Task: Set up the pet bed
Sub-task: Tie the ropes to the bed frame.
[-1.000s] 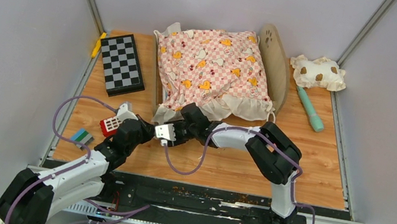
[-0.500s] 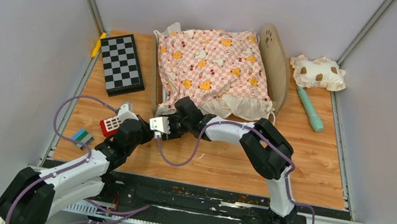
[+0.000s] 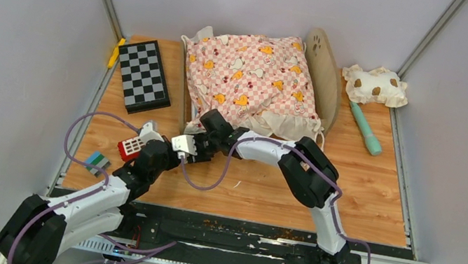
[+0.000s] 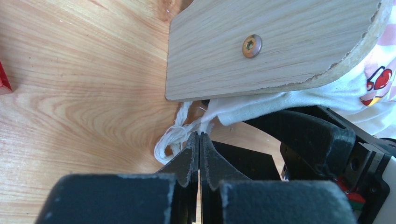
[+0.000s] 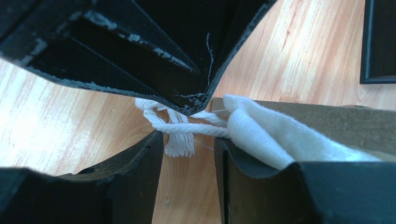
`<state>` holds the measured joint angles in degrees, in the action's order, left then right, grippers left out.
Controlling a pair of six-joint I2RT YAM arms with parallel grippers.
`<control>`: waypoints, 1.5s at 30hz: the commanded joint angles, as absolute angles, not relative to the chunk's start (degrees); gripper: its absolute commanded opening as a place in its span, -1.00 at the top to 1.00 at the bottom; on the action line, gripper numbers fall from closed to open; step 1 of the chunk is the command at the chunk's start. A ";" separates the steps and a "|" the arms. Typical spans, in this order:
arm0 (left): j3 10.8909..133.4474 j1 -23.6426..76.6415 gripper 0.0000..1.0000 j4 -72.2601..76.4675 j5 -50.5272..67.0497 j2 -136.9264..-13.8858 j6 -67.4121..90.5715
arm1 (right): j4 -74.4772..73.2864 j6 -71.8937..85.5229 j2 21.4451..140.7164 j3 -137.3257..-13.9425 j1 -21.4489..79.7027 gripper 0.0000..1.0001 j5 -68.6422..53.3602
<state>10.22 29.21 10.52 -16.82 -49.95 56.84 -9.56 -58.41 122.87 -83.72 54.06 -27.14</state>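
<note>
One pet bed (image 3: 327, 83): light-wood frame with paw-print headboard, far-middle of the wooden table (image 3: 363, 195), under a pink checkered ruffled cushion (image 3: 250, 78).
Tie: frayed white cord (image 4: 172, 140) at the bed's near-left corner.
Left gripper (image 4: 199, 135): fingers closed, pinching the cord.
Right gripper (image 5: 187, 144): fingers apart, straddling the cord.
Advice: keep cord taut; close right fingers squarely before pulling.
</note>
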 commanded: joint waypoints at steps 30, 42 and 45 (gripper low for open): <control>11.47 28.92 1.00 10.76 -20.02 -48.65 55.81 | -29.61 -59.54 128.36 -92.29 53.83 1.00 -27.15; 11.76 28.92 1.00 11.42 -20.27 -49.40 55.46 | -27.47 -49.33 121.47 -81.23 52.66 1.00 -22.54; 11.70 28.92 1.00 12.63 -20.68 -50.58 55.63 | -27.22 -47.22 119.50 -78.43 52.32 1.00 -21.80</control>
